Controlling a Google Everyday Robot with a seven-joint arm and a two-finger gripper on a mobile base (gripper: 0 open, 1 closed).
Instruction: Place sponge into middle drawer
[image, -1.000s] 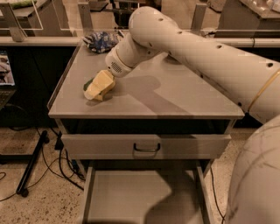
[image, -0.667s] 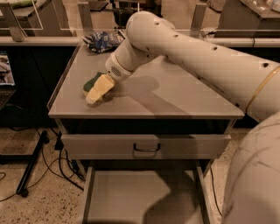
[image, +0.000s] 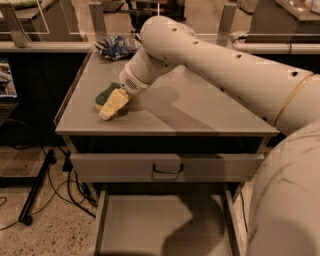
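Lying as it was a second ago: sponge (image: 112, 102), on the grey cabinet top (image: 210, 117) near the front-left edge, at the tip of the gripper (image: 121, 99). Cannot tell whether clamped or merely touched. Judged early: lifting, carrying down past the handled drawer front (image: 125, 167) and setting into the open middle drawer (image: 140, 222) all left.

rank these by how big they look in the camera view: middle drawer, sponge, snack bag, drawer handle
1. middle drawer
2. snack bag and sponge look about alike; the bag lies farther back, so no ranking
3. drawer handle
The gripper is at the sponge on the tabletop.
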